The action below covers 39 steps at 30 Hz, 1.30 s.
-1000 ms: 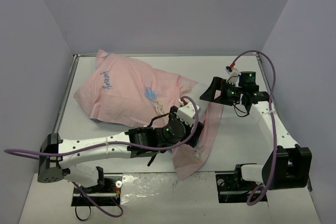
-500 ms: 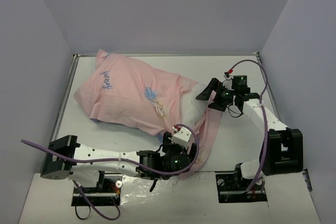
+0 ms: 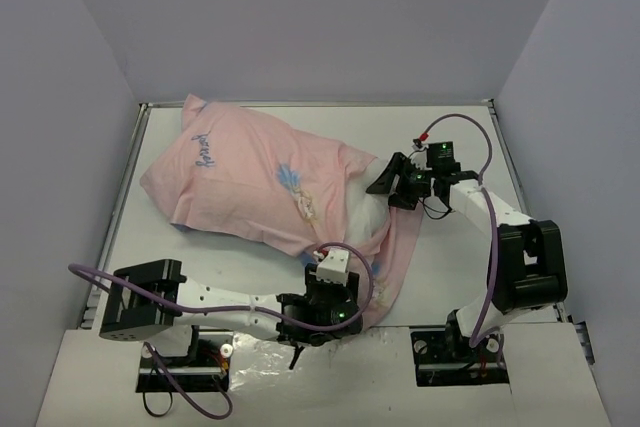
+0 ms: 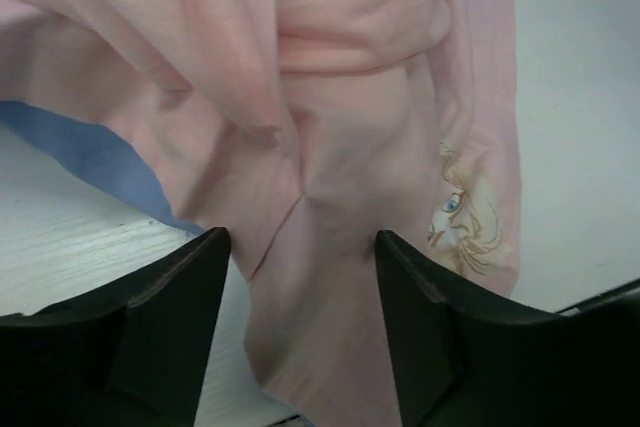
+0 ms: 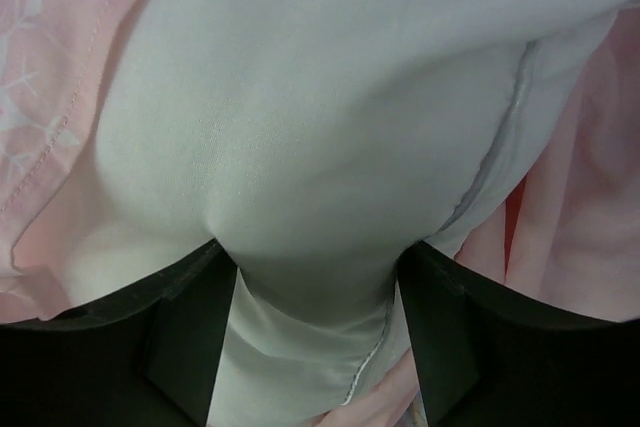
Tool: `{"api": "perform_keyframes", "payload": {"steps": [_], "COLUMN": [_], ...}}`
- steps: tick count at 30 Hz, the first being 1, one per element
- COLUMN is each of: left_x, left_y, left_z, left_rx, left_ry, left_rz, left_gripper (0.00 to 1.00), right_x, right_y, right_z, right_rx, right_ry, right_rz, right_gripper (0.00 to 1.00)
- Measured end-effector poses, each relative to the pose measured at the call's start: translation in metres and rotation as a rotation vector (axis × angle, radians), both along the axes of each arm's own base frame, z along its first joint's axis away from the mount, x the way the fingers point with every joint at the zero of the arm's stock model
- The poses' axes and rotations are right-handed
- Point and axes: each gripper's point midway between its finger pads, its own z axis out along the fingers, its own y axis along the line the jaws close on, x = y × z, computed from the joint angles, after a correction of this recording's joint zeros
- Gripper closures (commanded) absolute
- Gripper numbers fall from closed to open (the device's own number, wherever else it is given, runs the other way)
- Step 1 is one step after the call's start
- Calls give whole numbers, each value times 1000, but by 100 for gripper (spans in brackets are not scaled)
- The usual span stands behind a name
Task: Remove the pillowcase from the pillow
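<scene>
The pale pink pillowcase (image 3: 240, 177) lies across the left and middle of the table, and it still covers most of the pillow. The white pillow (image 3: 366, 215) bulges out of its open right end. My right gripper (image 3: 386, 187) is at that end. In the right wrist view its fingers dent the pillow (image 5: 320, 97) from both sides, pinching a plump fold, with the pillowcase (image 5: 50, 67) at the left. My left gripper (image 3: 353, 285) is near the front edge. It stands open around a loose hanging flap of the pillowcase (image 4: 350, 147), with a gap at the left finger (image 4: 170, 317).
Grey walls close in the white table (image 3: 450, 257) on three sides. A blue underside of the fabric (image 4: 90, 152) shows by the left finger. A princess print (image 4: 460, 217) sits on the flap to the right. A crinkled silver strip (image 3: 300, 352) lines the near edge between the arm bases.
The left arm drew back toward the near edge along the flap and its jaws narrowed. The right gripper moved left onto the pillow's exposed end and closed on it.
</scene>
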Motion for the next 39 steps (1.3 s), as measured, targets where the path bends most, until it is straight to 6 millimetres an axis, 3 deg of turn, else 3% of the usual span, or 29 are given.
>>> {"api": "perform_keyframes", "payload": {"steps": [1, 2, 5, 8, 11, 17, 23, 27, 32, 33, 36, 37, 39], "left_x": [2, 4, 9, 9, 6, 4, 0, 1, 1, 1, 2, 1, 1], "left_y": [2, 3, 6, 13, 26, 33, 36, 37, 44, 45, 47, 45, 35], "left_z": [-3, -6, -13, -24, -41, -50, -46, -35, -26, -24, -16, -12, 2], "left_rx": [3, -1, -7, -22, -18, -30, -75, -137, -154, -150, -93, -69, -37], "left_ry": [2, 6, 17, 34, 55, 83, 98, 97, 89, 84, 50, 34, -3], "left_rz": [12, 23, 51, 76, 95, 123, 155, 185, 201, 199, 154, 129, 69], "left_gripper": [56, 60, 74, 86, 97, 98, 98, 98, 98, 96, 64, 49, 41], "right_x": [2, 5, 12, 17, 16, 19, 58, 64, 65, 64, 65, 66, 64], "right_y": [0, 0, 1, 2, 5, 0, -38, -59, -61, -61, -60, -61, -60], "right_z": [-1, -1, 5, 15, 23, 43, 80, 74, 66, 66, 66, 66, 62], "right_rx": [4, 11, 46, 84, 132, 204, 240, 253, 257, 259, 259, 255, 250], "right_ry": [7, 11, 6, -12, -23, -71, -184, -167, -142, -141, -151, -162, -167], "right_rz": [0, 0, 8, 19, 49, 98, 61, 27, 24, 25, 29, 28, 27], "right_gripper": [48, 62, 86, 99, 100, 100, 100, 100, 100, 100, 100, 100, 100]}}
